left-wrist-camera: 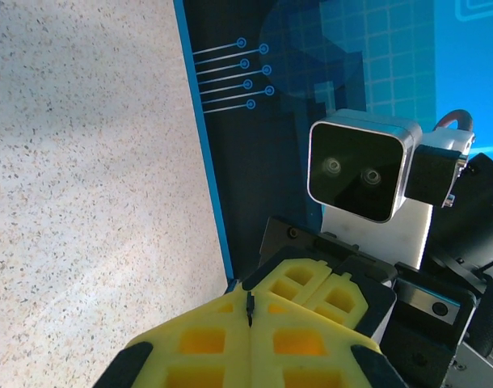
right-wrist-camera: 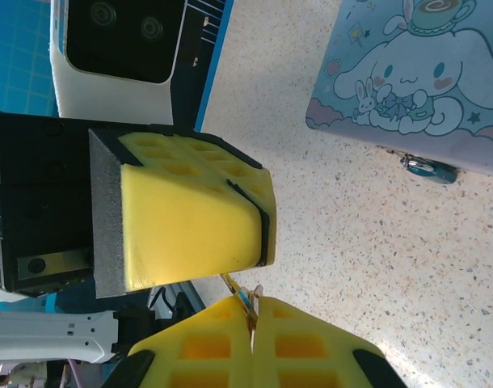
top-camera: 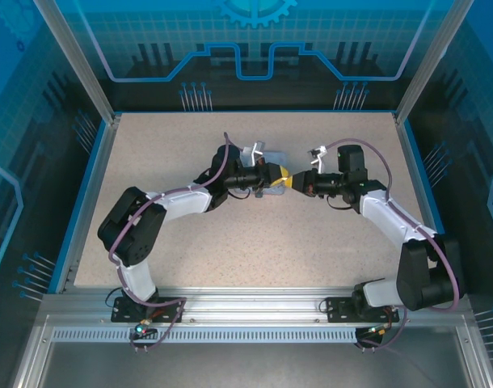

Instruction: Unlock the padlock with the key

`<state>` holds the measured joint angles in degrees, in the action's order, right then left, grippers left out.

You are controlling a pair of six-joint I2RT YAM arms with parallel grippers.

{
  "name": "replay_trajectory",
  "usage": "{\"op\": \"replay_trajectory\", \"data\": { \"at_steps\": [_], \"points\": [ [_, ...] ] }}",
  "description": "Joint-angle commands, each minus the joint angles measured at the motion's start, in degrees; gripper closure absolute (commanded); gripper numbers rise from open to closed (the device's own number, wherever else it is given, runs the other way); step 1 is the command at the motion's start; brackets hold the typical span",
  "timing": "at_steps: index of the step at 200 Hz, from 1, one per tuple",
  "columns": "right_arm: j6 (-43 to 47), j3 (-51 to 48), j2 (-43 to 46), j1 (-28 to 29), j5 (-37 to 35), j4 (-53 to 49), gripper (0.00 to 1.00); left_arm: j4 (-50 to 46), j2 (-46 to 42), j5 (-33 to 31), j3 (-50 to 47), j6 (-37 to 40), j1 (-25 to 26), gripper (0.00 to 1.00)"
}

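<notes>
tip to tip, both jaws shut: the grip on the key in the handover is the weak point

left gripper (top-camera: 280,179) and right gripper (top-camera: 303,184) meet nose to nose over mid-table (top-camera: 230,242). left jaws are pressed together with a thin dark sliver in the seam, which we read as the key (left-wrist-camera: 249,305). it barely sticks out. right jaws are closed tight too, with a small brassy bit poking from the seam toward the left gripper. we take that for the same key. most of it is buried. the padlock is at the tin's edge. the tin (right-wrist-camera: 408,73) lies flat on the table nearby.

what could go wrong, as we judge it:
- so little key is exposed that the yellow jaw faces may bump during the handover. the key would then get shoved back into the grip or cocked sideways.
- keyhole orientation is unknown. an off-axis pull in the handover would skid the key out of the jaws, and it could drop.
- the key is tiny in soft jaws. turning torque may spin the key in its grip instead of the lock.
- a part dropped beside the tin could end up against its edge and be hard to regrasp.
</notes>
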<state>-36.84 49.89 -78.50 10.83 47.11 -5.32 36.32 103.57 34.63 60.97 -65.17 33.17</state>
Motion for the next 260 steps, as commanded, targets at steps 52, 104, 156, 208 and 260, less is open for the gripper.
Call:
{"op": "replay_trajectory", "data": {
  "at_steps": [52,104,156,208,260],
  "points": [
    [6.56,4.10,1.60,2.50,-9.25,-8.82,1.00,-8.87,-6.04,-9.69,-2.33,-4.36,-0.66,0.44],
    [19.16,9.88,5.29,15.91,-43.02,-20.09,1.00,-38.74,-10.01,-12.56,6.42,-2.79,-2.31,0.37],
    [25.56,7.71,8.89,27.44,-66.45,-15.86,1.00,-39.65,-11.56,-11.95,4.91,-8.78,-2.43,0.38],
    [27.24,5.15,10.04,30.19,-69.75,-10.47,1.00,-37.00,-12.69,-12.57,3.62,-11.90,-1.71,0.42],
    [27.99,4.87,8.69,31.08,-68.75,-7.74,1.00,-36.99,-11.90,-12.75,4.94,-12.66,-0.80,0.44]
  ]
}}
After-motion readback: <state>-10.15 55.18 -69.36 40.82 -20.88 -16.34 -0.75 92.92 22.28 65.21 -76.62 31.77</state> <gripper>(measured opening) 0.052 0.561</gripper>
